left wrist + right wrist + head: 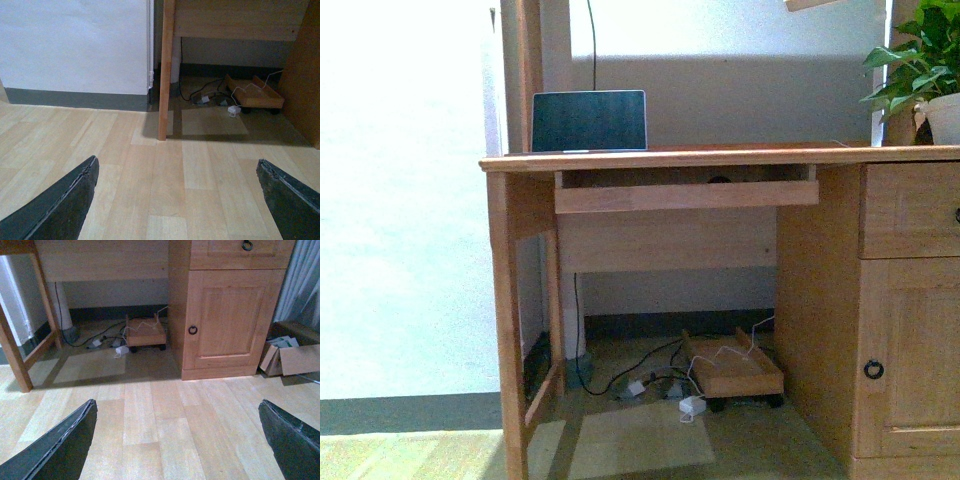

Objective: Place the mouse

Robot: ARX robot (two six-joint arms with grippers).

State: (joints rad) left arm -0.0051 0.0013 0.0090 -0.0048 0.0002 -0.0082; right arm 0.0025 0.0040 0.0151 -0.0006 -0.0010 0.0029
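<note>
Plainly, the left gripper [176,160] stands wide: its two dark, rough-edged fingers [65,210] sit far apart, with nothing between them but the pale wooden plank floor [150,190] below. The right gripper [177,401] is spread just as wide, its dark fingers [62,447] empty above the same planks. Neither arm shows in the front view.

Beyond the left gripper a slim light-brown wooden desk leg [165,75] meets the floor, beside a white wall [75,40] with a grey skirting board [75,97]. Under the desk lies a low wooden trolley on black wheels [252,95]. A tangle of dark and white cables [205,95] and a small white power adapter [233,109] lie just beside it. Beyond the right gripper stands the desk's panelled wooden cupboard door [230,320] with a dark ring handle [192,330]. Brown cardboard boxes [295,360] rest on the floor near it.

Seen from the front, the light-brown wooden desk [720,157] carries a dark-screened, silver-framed laptop [589,121] upright at its back left and a leafy green plant in a white pot [925,80] at its right end. A shallow pull-out wooden tray [685,194] hangs under the top. Above its front rail peeps a small dark rounded shape, which appears to be the dark blue-grey mouse [720,180]; it is too small to tell more.
</note>
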